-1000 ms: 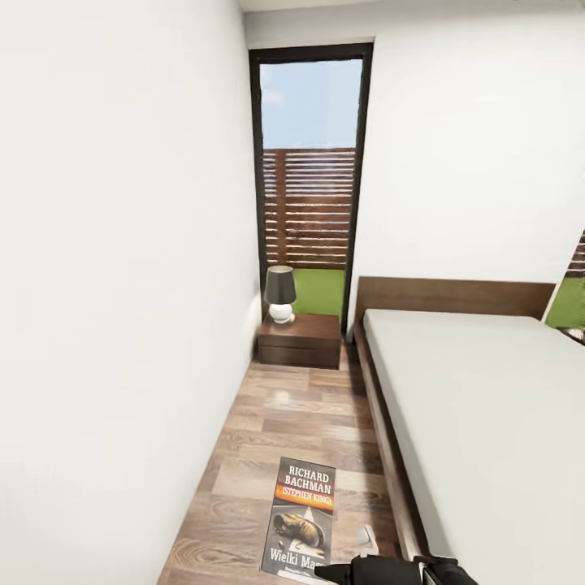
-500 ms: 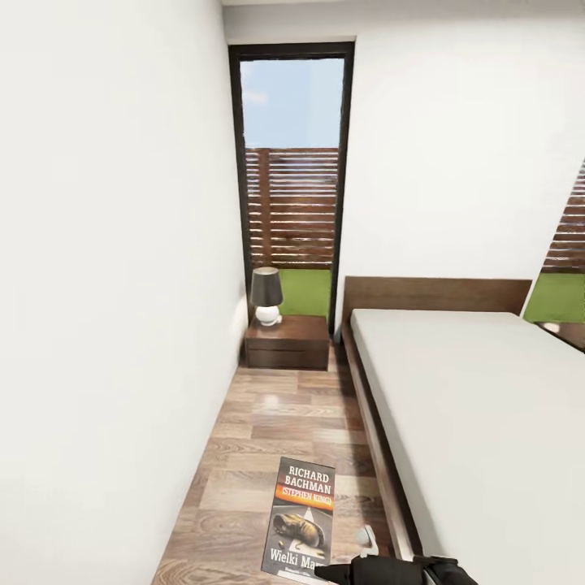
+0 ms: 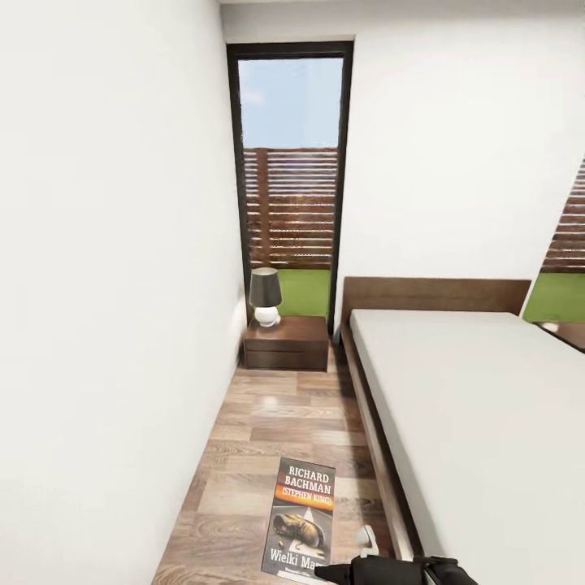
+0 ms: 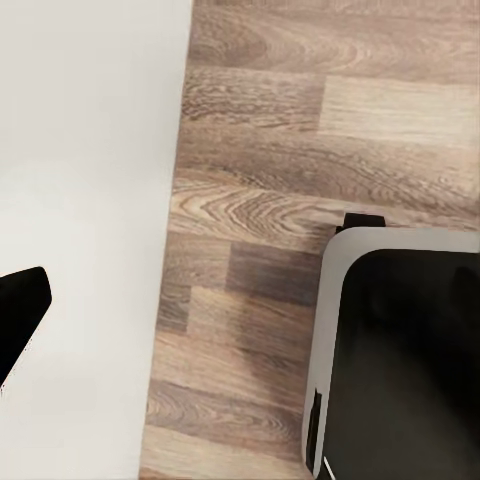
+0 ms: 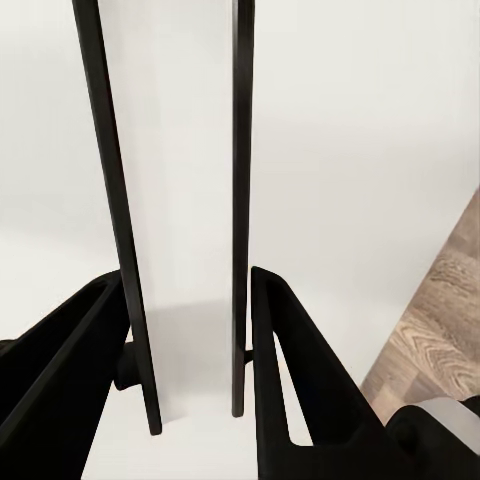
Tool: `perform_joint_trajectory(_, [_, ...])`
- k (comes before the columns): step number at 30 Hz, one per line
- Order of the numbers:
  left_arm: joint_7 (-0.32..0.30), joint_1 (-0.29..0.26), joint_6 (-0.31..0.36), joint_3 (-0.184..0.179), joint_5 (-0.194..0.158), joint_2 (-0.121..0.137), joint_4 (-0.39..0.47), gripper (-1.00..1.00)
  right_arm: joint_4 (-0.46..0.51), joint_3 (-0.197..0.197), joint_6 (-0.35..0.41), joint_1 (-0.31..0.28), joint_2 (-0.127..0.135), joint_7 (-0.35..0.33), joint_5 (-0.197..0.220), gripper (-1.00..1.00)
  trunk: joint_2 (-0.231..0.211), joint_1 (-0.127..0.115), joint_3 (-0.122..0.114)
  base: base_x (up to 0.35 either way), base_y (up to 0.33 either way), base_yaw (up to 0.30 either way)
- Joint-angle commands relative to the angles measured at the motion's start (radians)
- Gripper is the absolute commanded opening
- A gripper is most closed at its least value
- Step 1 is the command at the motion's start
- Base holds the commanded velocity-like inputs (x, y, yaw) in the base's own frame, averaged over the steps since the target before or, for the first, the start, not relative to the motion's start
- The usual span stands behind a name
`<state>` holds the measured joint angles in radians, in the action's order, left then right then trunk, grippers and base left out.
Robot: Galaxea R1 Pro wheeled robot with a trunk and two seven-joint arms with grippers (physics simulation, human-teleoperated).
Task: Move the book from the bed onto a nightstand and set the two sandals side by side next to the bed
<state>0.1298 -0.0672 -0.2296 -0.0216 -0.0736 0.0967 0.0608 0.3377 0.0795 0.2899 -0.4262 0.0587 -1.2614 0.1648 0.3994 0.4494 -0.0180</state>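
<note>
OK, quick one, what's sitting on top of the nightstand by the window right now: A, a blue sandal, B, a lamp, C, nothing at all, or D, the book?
B: a lamp with a dark shade and white base stands on the nightstand, while the book is held upright in the right gripper near the robot.

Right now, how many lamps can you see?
1. The lamp stands on the nightstand by the window, left of the bed. Another lamp may be hidden beyond the bed's far side.
</note>
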Motion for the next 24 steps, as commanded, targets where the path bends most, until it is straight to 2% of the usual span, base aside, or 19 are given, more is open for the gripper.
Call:
perform_joint_trajectory(1, [0.001, 0.000, -0.004, -0.003, -0.008, 0.000, -0.001, 1.00, 0.000, 0.008, 0.009, 0.000, 0.001, 0.000, 0.010, -1.00, 0.001, 0.001, 0.000, 0.170, 0.049, -0.003])
perform_joint_trajectory(17, [0.001, 0.000, -0.004, -0.003, -0.008, 0.000, -0.001, 1.00, 0.001, 0.008, 0.009, 0.000, 0.000, 0.000, 0.011, -1.00, 0.001, 0.001, 0.000, 0.181, 0.018, -0.001])
perform_joint_trajectory(24, [0.001, 0.000, -0.004, -0.003, -0.008, 0.000, -0.001, 1.00, 0.001, 0.008, 0.009, 0.000, 0.000, 0.000, 0.011, -1.00, 0.001, 0.001, 0.000, 0.268, 0.001, 0.000])
